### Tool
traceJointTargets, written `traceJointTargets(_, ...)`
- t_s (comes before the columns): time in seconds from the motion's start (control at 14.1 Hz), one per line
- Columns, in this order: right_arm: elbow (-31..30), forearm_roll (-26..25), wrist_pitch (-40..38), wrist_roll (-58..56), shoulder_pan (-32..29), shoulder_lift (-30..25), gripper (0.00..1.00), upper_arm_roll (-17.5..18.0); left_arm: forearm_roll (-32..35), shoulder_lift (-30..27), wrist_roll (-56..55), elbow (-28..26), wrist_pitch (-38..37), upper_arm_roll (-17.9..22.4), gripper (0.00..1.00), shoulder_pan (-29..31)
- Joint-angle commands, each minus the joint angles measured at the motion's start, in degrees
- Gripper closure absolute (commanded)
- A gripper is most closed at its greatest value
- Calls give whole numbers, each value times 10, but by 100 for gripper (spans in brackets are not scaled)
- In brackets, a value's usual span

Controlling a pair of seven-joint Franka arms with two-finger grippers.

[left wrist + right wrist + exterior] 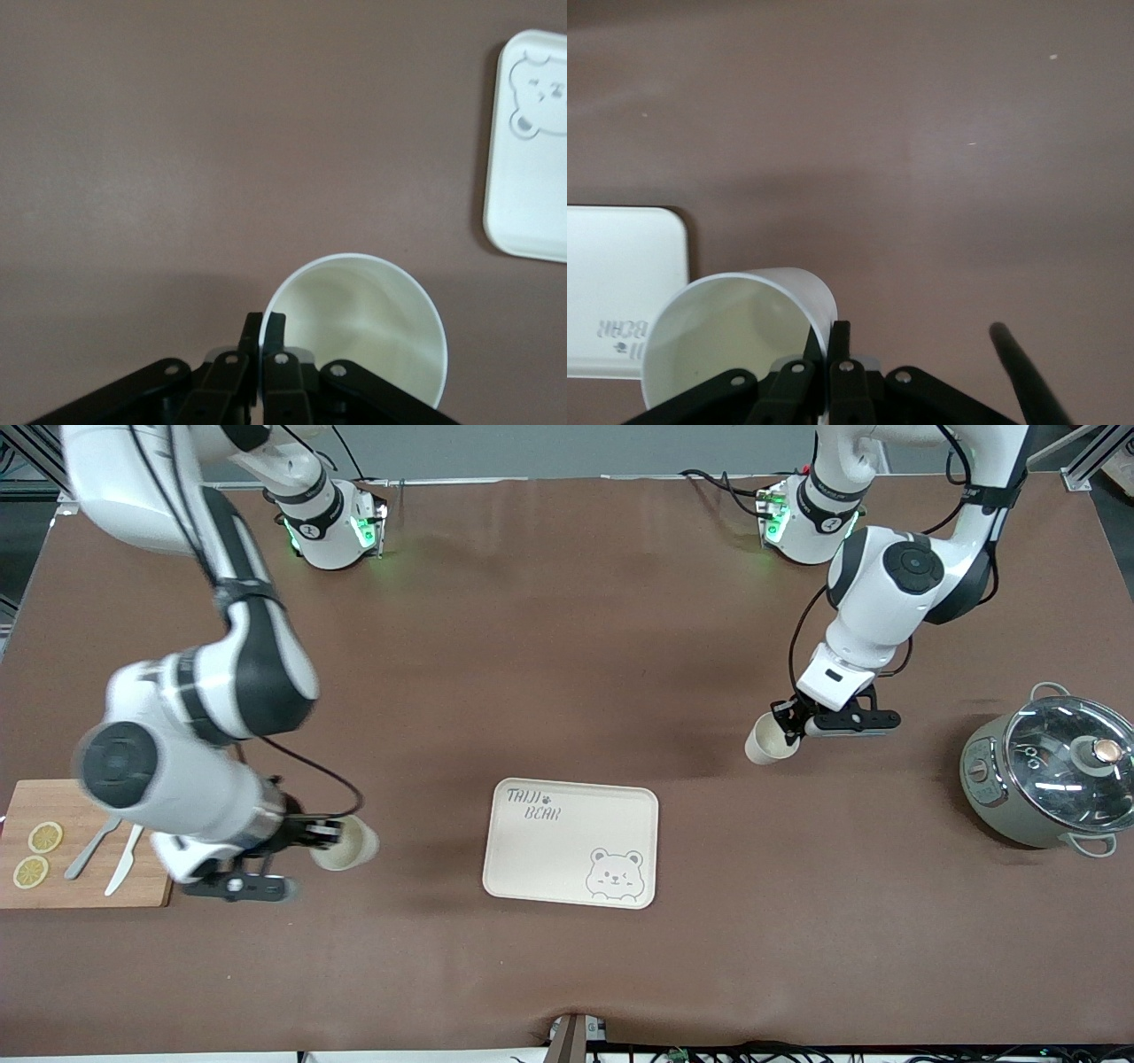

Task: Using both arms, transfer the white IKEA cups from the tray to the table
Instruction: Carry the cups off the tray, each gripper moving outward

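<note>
Each gripper, left (791, 731) and right (321, 849), pinches a cup (769, 742) (348, 844) by its rim over the tabletop (567, 646); thin rim grips could slip, tipping cups on release.

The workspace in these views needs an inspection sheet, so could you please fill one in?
Surface: table, brown cloth, slightly wrinkled.
Job's things: tray bare; one cup and the other cup both off it, held tilted.
Clutter: cutting board with lemon slices, fork, knife; lidded pot.
Grippers: left gripper and right gripper each pinch a cup's rim.
Cables: black, along both arms.
Surroundings: metal framing at the corners.
</note>
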Motion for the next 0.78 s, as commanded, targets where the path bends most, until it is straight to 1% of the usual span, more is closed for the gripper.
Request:
traceJointTargets(0.0, -75, 4, 14, -71, -37, -44, 100, 12, 39, 15, 3, -3, 21, -3, 100, 7)
traceJointTargets(0.14, -127, 4, 48, -126, -66, -69, 100, 12, 67, 23, 3, -3, 22, -2, 100, 19)
traceJointTargets(0.28, -195, 4, 106, -171, -89, -94, 100, 12, 90, 36, 1, 0, 24, -2, 100, 27)
traceJointTargets(0.49, -289, 3, 196, -194, -108, -116, 100, 12, 91, 60, 1, 3, 49, -3, 100, 36)
traceJointTargets(0.71, -355, 4, 284, -225, -126, -118, 100, 13, 91, 87, 1, 4, 77, -2, 100, 37)
